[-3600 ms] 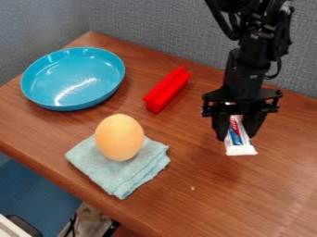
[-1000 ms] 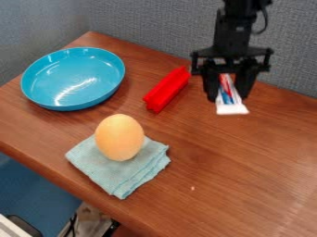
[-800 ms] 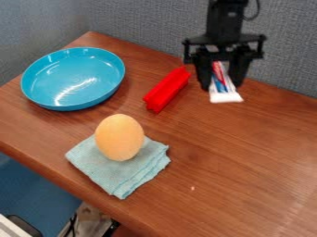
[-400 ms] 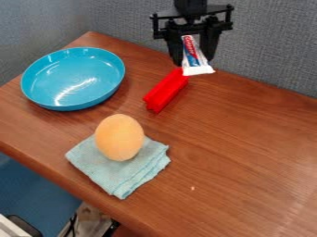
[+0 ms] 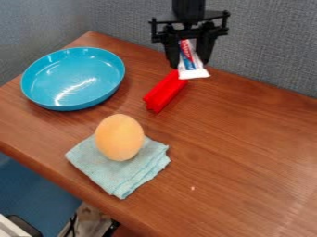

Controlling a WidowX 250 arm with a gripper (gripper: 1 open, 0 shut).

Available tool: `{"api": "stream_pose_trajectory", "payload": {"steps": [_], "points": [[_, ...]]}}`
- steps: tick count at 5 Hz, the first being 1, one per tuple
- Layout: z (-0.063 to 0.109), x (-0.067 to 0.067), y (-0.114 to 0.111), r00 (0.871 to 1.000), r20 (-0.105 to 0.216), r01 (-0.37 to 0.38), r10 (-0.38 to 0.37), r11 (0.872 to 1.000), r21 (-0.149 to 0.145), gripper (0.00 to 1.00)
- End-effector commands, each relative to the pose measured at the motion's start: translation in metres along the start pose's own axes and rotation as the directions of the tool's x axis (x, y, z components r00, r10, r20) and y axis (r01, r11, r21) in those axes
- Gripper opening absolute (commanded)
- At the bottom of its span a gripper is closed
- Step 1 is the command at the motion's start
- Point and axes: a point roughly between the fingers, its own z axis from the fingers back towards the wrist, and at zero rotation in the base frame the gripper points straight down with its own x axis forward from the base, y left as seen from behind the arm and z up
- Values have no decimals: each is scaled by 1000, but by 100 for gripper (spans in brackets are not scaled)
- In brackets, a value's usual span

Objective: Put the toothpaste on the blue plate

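The toothpaste, a small white tube with red and blue print, hangs upright above the table's far side. My gripper points down and is shut on its upper part, with the tube's lower end showing below the fingers. The blue plate, a round glossy dish, sits at the table's left with nothing in it, well to the left of and below the held tube.
A red rectangular block lies just below the gripper. An egg-shaped tan object rests on a pale blue-green cloth near the front edge. A grey wall stands behind the wooden table.
The gripper has carried the toothpaste up and to the left, from right of the red block to above its far end. Nothing else moved.
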Motion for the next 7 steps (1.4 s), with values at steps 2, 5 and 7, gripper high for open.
{"api": "stream_pose_trajectory", "payload": {"steps": [2, 5, 7], "points": [[8, 37, 25, 992, 54, -111, 111, 994, -4, 0], [6, 56, 37, 985, 67, -158, 156, 987, 16, 0], [4, 63, 40, 982, 75, -179, 176, 983, 31, 0]]}}
